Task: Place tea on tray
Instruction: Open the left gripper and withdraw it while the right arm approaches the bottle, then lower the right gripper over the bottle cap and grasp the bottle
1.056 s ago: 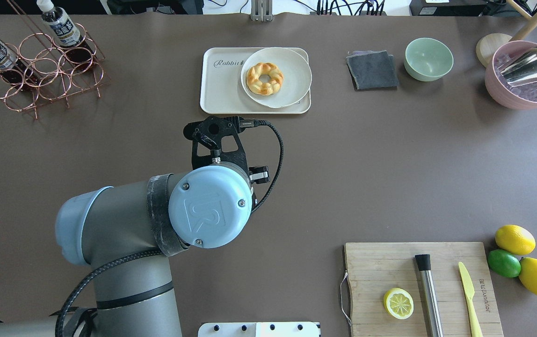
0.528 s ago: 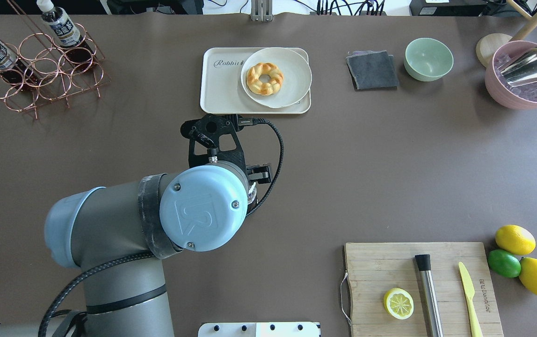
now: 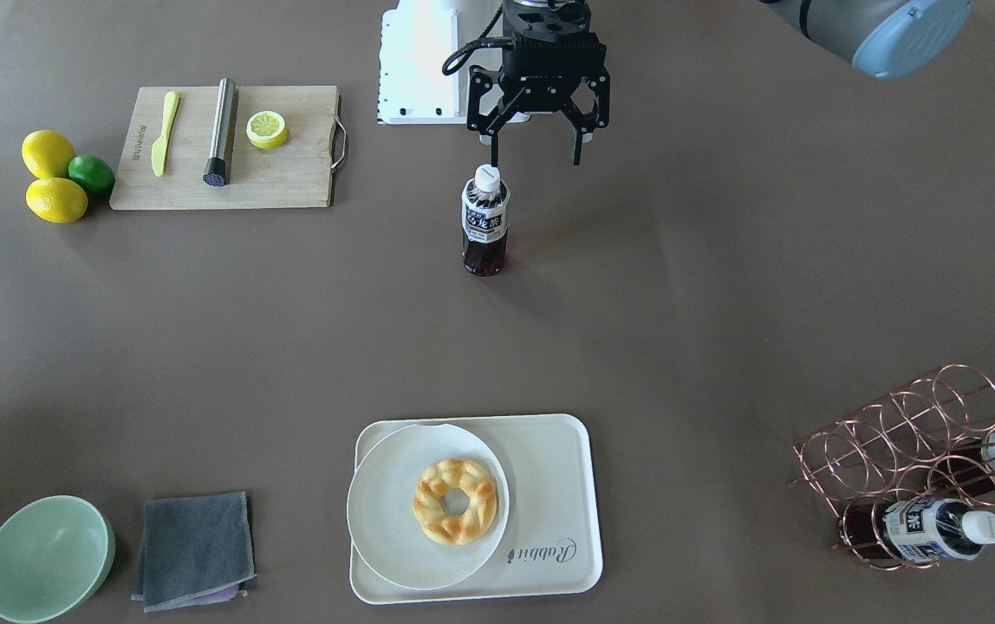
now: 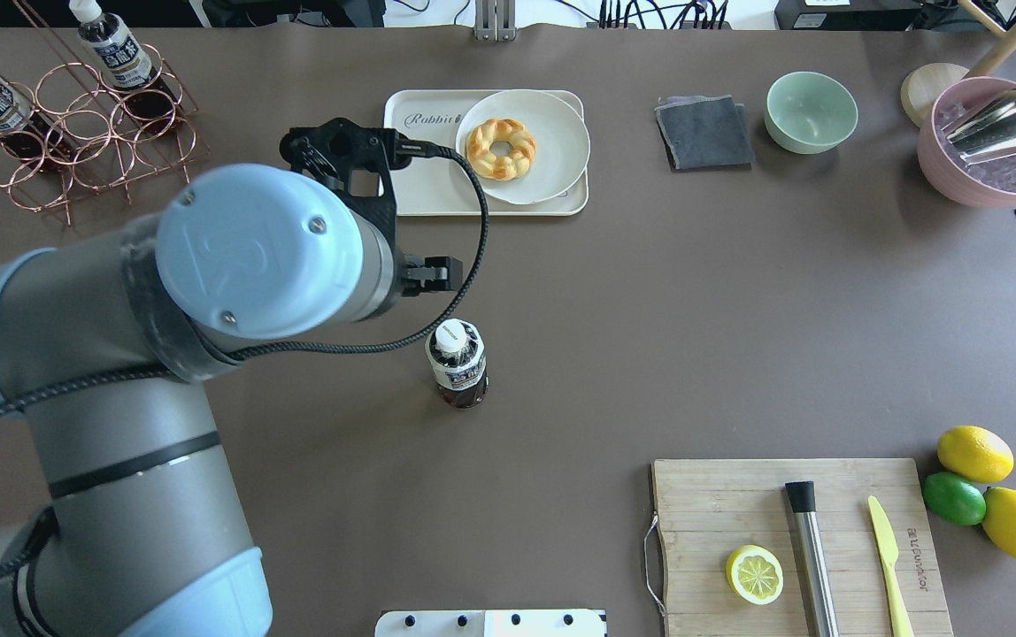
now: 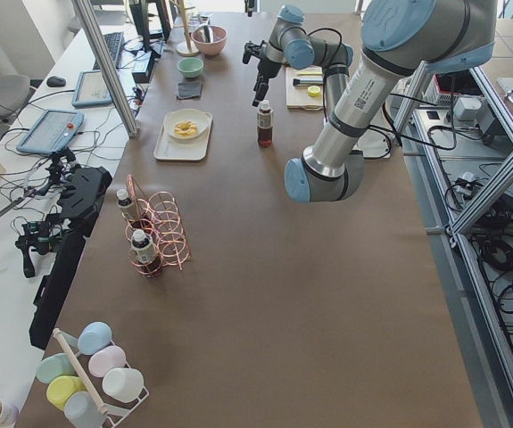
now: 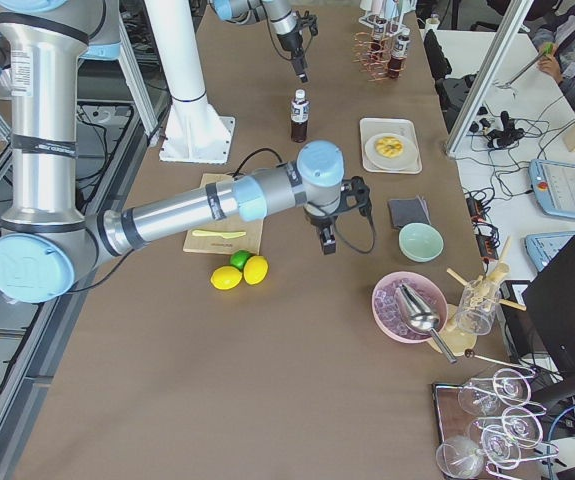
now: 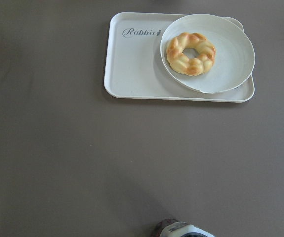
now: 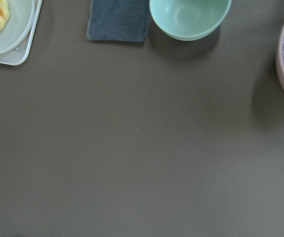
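Observation:
The tea bottle point(image 3: 484, 224) stands upright on the bare table, well short of the tray; it also shows in the overhead view point(image 4: 457, 364). My left gripper point(image 3: 537, 159) hangs open and empty above the table, just behind and beside the bottle's white cap, not touching it. The cream tray point(image 3: 554, 472) marked "Rabbit" lies at the far side point(image 4: 415, 164), with a round plate and pastry on its right part. In the left wrist view the tray point(image 7: 132, 74) is ahead and the bottle cap point(image 7: 183, 231) peeks in at the bottom edge. My right gripper point(image 6: 327, 243) hovers near the pink bowl, empty; I cannot tell whether it is open or closed.
A copper wire rack point(image 4: 83, 141) at the far left holds two more alike bottles. A plate with a pastry point(image 4: 521, 146), grey cloth point(image 4: 704, 133), green bowl point(image 4: 811, 111) and pink bowl with scoop point(image 4: 990, 146) line the far side. A cutting board point(image 4: 791, 540) and citrus point(image 4: 973, 453) lie near right.
My left arm has risen and swung left and toward the far side. The bottle, hidden under the wrist before, now stands uncovered on the table. Part of my right gripper has entered at the right edge.

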Motion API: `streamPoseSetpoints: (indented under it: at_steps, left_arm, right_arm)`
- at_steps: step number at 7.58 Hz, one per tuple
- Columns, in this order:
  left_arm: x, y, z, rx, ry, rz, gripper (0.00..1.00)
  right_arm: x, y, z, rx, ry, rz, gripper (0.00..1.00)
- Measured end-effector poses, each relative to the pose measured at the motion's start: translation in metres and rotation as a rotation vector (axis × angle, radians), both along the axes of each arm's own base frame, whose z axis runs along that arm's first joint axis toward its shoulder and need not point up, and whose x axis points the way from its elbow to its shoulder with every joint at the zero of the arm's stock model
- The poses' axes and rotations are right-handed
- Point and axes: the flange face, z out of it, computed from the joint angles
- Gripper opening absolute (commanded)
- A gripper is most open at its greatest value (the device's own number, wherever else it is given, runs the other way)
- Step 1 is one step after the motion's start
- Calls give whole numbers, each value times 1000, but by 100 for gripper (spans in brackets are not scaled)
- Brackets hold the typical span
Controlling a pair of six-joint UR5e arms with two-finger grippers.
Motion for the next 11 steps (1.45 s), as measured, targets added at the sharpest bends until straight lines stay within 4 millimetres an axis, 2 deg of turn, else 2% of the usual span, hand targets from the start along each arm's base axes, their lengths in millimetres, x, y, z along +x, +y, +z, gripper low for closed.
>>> streamPoseSetpoints:
  at_steps: [1, 2, 3, 4, 5, 7, 8, 9, 10, 11]
  left_arm:
    - [-34, -30, 18, 7, -41, 54, 97]
    - [-76, -62, 41, 25, -79, 121, 97]
    - [-112, -88, 70, 48, -101, 180, 97]
    - [-144, -108, 108, 78, -114, 227, 97]
    - [-168, -122, 147, 105, -114, 255, 97]
    - [-221, -136, 234, 147, -56, 317, 97]
    - [-246, -135, 267, 161, -41, 347, 97]
    - [-275, -134, 294, 179, -51, 368, 97]
    - [-297, -130, 312, 188, -58, 385, 97]
    - [-309, -127, 320, 194, -58, 394, 97]
  right_arm:
    - [-59, -6, -58, -36, -6, 20, 100]
    - [-121, 0, -115, -67, -13, 52, 100]
    - [-183, 15, -166, -93, -29, 91, 100]
    - [-245, 39, -213, -120, -51, 127, 99]
    - [-292, 64, -253, -149, -61, 152, 99]
    - [-362, 115, -331, -164, -13, 159, 99]
    - [-391, 134, -358, -163, 25, 164, 99]
    - [-419, 150, -372, -154, 61, 169, 98]
    - [-442, 156, -382, -142, 86, 175, 95]
    - [-458, 151, -392, -137, 105, 183, 94]
